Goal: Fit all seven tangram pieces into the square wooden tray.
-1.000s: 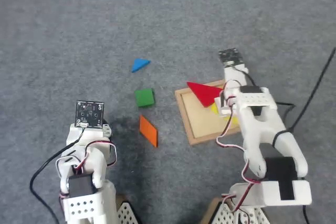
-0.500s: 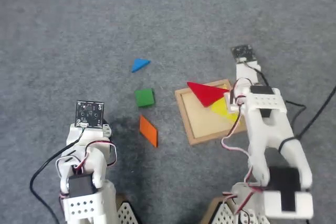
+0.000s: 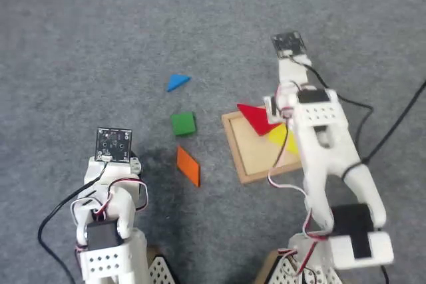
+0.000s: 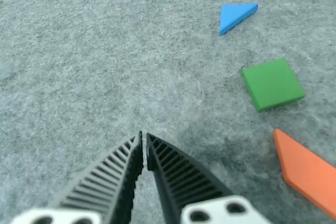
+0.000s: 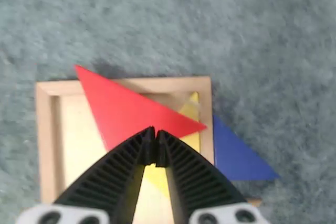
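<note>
The right gripper has its ribbed jaws pressed together with nothing between them, tips over the red triangle. That triangle lies askew across a corner of the square wooden tray — one point juts over the rim onto the grey carpet, and its far end covers part of a yellow piece inside the tray. A dark blue triangle lies outside, against the rim beside the yellow piece. In the high view the right arm stretches over the tray's 3 o'clock side.

The left gripper is closed too, tips all but touching and empty, low over the carpet. A green square lies near the tray at its 9 o'clock. A small light blue triangle sits at the square's 12 o'clock and an orange parallelogram at its 6 o'clock — all three apart from one another. The left arm stands at the parallelogram's 7 o'clock.
</note>
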### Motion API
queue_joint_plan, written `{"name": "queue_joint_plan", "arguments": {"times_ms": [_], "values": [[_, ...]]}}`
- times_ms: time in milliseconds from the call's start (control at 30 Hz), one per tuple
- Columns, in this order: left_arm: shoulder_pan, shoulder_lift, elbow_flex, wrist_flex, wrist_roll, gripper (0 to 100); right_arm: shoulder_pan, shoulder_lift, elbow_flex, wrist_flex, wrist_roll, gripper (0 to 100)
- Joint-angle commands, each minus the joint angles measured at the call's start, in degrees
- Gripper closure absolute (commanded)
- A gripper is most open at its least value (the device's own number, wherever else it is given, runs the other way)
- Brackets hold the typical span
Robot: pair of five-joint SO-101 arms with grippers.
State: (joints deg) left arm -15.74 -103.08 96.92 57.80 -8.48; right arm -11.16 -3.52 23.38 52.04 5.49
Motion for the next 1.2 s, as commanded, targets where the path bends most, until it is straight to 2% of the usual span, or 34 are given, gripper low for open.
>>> {"name": "queue_joint_plan", "arguments": {"times_ms": [0, 200, 300, 467, 767, 1167], "values": [[0.4, -0.8, -0.5, 0.3, -0.2, 98, -3.2, 4.9, -15.2, 6.5, -2.4, 99.0], [0.4, -0.8, -0.5, 0.4, -0.2, 98, -5.6, 19.7, -32.5, 13.3, -5.2, 99.0], [0.4, -0.8, -0.5, 0.3, -0.2, 98, -5.2, 25.5, -37.4, 13.6, -8.6, 99.0], [0.5, -0.8, -0.5, 0.3, -0.2, 98, -5.7, 31.8, -43.2, 13.5, -9.1, 99.0], [0.5, -0.8, -0.5, 0.3, -0.2, 98, -7.3, 39.0, -46.0, 13.5, -8.5, 99.0], [0.5, -0.8, -0.5, 0.1, -0.2, 98, -12.0, 39.3, -45.5, 16.8, -7.2, 99.1]]}}
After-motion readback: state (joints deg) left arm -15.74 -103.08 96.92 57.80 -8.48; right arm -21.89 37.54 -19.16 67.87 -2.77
